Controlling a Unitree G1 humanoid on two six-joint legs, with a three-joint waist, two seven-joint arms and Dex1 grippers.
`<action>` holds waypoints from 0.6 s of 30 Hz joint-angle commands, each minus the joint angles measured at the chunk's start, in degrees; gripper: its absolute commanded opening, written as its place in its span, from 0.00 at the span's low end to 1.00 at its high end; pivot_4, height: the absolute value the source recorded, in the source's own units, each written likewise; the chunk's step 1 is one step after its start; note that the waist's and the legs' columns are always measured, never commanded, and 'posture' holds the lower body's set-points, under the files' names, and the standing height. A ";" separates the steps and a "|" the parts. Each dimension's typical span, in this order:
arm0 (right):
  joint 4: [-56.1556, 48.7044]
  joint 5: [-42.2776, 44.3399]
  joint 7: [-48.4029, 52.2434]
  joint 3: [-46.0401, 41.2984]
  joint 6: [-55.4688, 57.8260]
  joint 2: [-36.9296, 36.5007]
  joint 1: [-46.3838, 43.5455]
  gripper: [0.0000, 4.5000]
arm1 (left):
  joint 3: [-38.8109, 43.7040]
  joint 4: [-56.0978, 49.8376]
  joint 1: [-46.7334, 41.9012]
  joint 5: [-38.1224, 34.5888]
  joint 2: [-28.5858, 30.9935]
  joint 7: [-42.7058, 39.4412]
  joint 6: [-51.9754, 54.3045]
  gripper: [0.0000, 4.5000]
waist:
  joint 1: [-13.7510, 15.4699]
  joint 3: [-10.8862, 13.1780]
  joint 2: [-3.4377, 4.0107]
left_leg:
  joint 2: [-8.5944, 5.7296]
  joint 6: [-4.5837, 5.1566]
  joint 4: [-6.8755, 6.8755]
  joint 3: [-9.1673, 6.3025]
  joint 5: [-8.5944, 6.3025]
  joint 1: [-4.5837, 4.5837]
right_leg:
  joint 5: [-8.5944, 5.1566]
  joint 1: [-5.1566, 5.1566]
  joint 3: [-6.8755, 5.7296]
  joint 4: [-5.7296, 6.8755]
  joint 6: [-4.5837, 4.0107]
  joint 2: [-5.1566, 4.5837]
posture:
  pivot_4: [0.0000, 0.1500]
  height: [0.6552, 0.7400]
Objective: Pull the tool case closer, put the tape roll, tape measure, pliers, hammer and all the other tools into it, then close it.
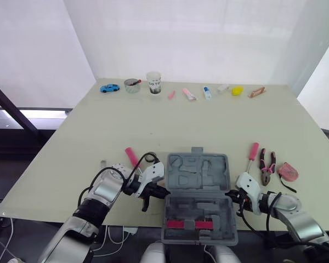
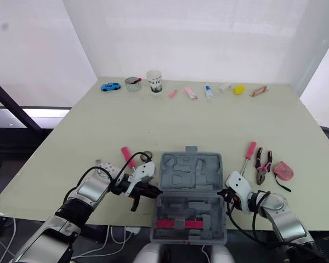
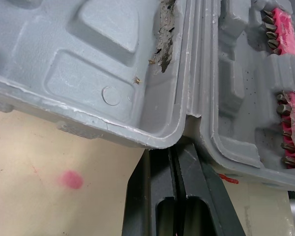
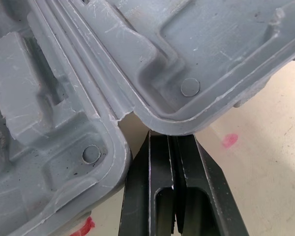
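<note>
**Non-task items: far edge of worktop**

The pale worktop (image 1: 153, 126) carries a single row of small objects along its far edge, well apart from one another. From the robot's left to right: a blue toy car (image 1: 109, 87); a round metal tin (image 1: 132, 85); an upright printed paper cup (image 1: 153, 83), just beside the tin; a small pink piece (image 1: 171, 94); a pink tube (image 1: 189, 94); a white bottle with a blue cap (image 1: 207, 92), lying down; a pale item (image 1: 223, 87), kind unclear; a yellow object (image 1: 238, 90); a tan item (image 1: 256, 92). A pink spot (image 3: 70, 179) marks the near surface.
</note>
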 commanded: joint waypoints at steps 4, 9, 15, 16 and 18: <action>-2.29 0.77 1.02 0.53 0.84 -0.26 0.59 0.01 | -1.23 -0.62 0.91 0.59 -0.10 0.92 0.49 0.00 | -0.01 0.00 0.00 | 0.00 0.00 0.00 0.01 0.00 0.00 | 0.00 0.00 0.00 0.00 0.00 0.00 | 1.00 1.00; -2.37 0.82 1.44 0.73 1.31 -0.44 0.61 0.01 | -1.31 -1.29 1.33 0.52 0.03 0.81 0.83 0.00 | -0.01 0.00 0.00 | 0.00 0.00 -0.01 0.00 0.00 0.00 | 0.00 0.00 0.00 -0.02 0.00 0.00 | 1.00 1.00; -2.47 0.99 2.11 0.96 1.70 -0.57 0.85 0.01 | -1.01 -0.91 1.10 0.46 -0.29 1.29 0.71 0.00 | -0.02 0.00 0.00 | 0.00 0.00 -0.03 0.00 0.00 -0.01 | 0.00 0.00 0.00 -0.04 0.00 0.00 | 1.00 1.00; -2.40 0.95 2.19 1.01 1.72 -0.58 0.86 0.01 | -1.02 -0.79 1.02 0.48 -0.29 1.27 0.68 0.00 | -0.01 0.00 0.00 | 0.00 0.00 -0.03 0.00 0.00 -0.01 | 0.00 0.00 0.00 -0.04 0.00 0.00 | 1.00 1.00; -2.57 1.07 2.50 1.09 1.93 -0.75 1.15 0.01 | -1.04 -0.79 1.02 0.50 -0.26 1.26 0.66 0.00 | -0.01 0.00 0.00 | 0.00 0.00 -0.03 0.00 0.00 -0.01 | 0.00 0.00 0.00 -0.04 0.00 0.00 | 1.00 1.00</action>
